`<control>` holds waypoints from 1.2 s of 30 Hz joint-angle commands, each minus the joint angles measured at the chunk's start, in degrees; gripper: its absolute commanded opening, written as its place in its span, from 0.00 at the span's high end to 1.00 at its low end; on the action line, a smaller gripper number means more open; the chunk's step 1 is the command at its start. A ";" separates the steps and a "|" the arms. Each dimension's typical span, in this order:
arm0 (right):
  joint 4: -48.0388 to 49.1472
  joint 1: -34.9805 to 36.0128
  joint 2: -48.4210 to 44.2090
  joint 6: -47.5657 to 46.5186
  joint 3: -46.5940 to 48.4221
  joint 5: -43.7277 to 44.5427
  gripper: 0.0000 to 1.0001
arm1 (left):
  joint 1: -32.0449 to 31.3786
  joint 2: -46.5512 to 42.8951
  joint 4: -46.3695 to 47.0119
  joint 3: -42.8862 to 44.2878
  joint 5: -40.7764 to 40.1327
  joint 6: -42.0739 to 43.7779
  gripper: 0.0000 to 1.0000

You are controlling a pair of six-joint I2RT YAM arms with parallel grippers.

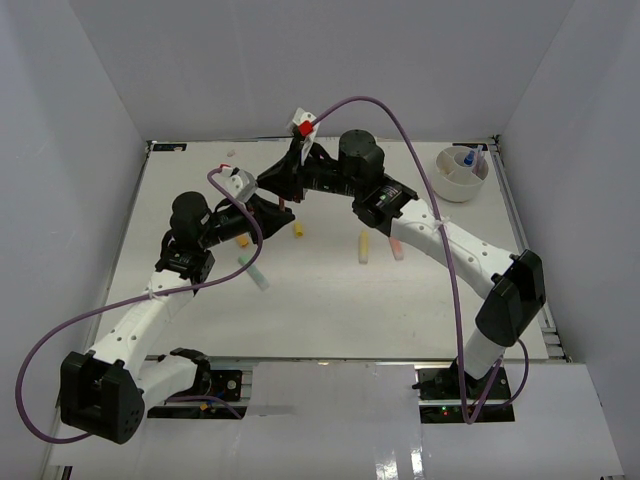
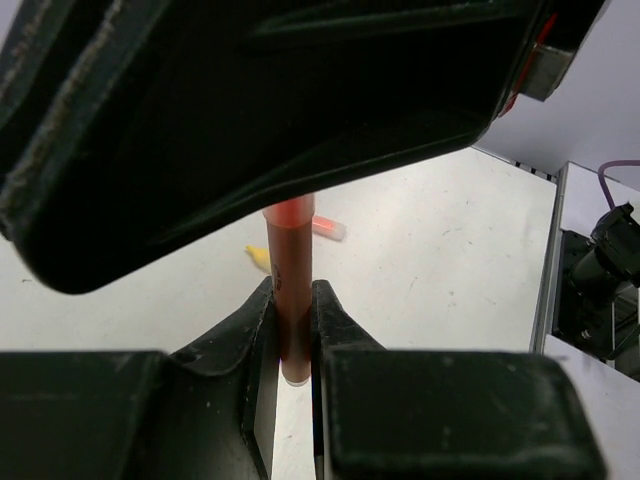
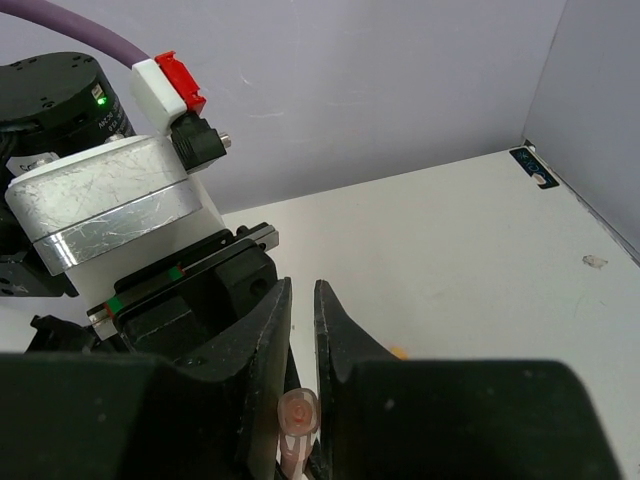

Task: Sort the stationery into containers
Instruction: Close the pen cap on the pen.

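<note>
Both end effectors pinch one red pen (image 2: 291,290) end to end: we see left end effector (image 2: 293,330) and right end effector (image 3: 302,400) clamped, tub (image 1: 462,172) far right.

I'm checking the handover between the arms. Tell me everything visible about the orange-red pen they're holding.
The orange-red pen is a slim, translucent plastic tube with a pale end. It is clamped between the left gripper's fingers, and the right gripper is closed on its round end too. It hangs above the table, touching nothing else.
</note>
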 commanded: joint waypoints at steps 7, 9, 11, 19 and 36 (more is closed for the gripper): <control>-6.74 0.48 -3.65 -3.52 -6.46 1.45 0.92 | 0.07 -0.39 0.82 8.85 0.80 -2.34 1.00; -7.97 0.57 -4.18 -3.69 -8.13 1.71 0.92 | 0.16 0.22 0.21 11.04 -0.07 -2.69 1.00; -9.11 0.57 -4.71 -3.87 -9.97 1.97 0.92 | 0.07 0.66 0.20 12.28 -1.56 -2.77 1.00; -16.05 0.48 -5.24 -4.48 -13.33 1.45 0.92 | 0.16 1.37 3.45 16.07 -5.08 -4.62 1.00; -25.99 1.27 -1.29 -4.57 -14.91 -4.09 0.92 | 0.07 0.14 15.40 16.42 -11.76 -4.80 1.00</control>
